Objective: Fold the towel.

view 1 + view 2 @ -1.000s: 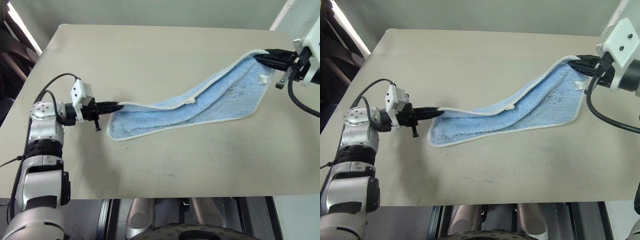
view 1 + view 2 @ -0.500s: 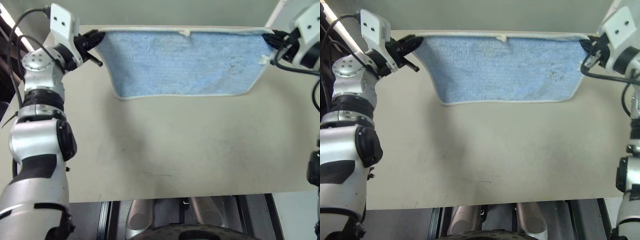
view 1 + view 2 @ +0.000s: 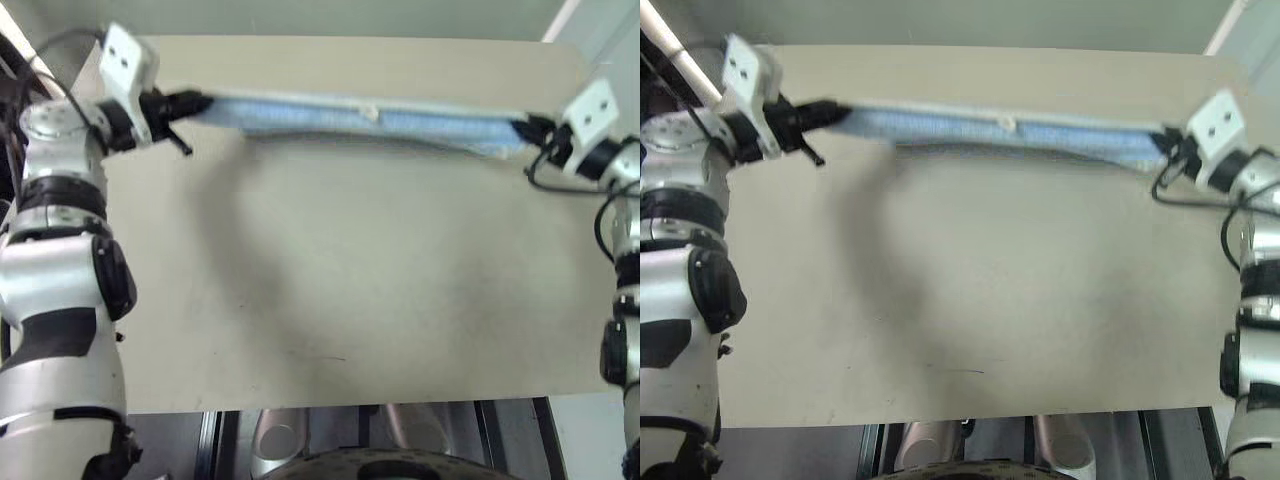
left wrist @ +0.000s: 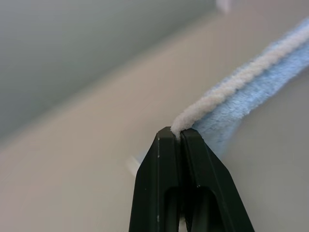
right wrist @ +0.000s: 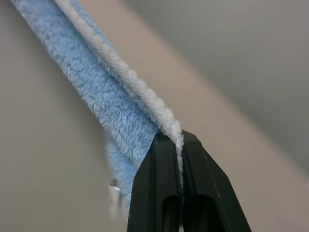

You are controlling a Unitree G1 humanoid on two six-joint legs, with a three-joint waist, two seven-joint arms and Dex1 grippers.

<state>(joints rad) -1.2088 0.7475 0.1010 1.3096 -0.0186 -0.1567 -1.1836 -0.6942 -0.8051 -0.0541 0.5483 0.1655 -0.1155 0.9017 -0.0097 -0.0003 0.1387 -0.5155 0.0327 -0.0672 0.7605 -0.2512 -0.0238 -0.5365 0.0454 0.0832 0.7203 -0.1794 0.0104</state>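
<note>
Two grippers hold one light blue towel (image 3: 370,118) stretched between us, above the far half of a beige table (image 3: 350,270). Our left gripper (image 3: 188,103) is pinched tight on the white stitched edging at one top corner; our right gripper (image 3: 528,130) is clamped just as tightly on the opposite top corner. Seen from our head, the towel looks like a narrow, nearly level band, with a small white loop tag (image 3: 371,112) near the middle of its upper edge.

We judge the cloth to be light, soft and floppy: it will sag and swing freely, and it cannot break. Its fluffy pile should give good friction. The firm corded edging at the corners seems the best place to grip, as we do now.
</note>
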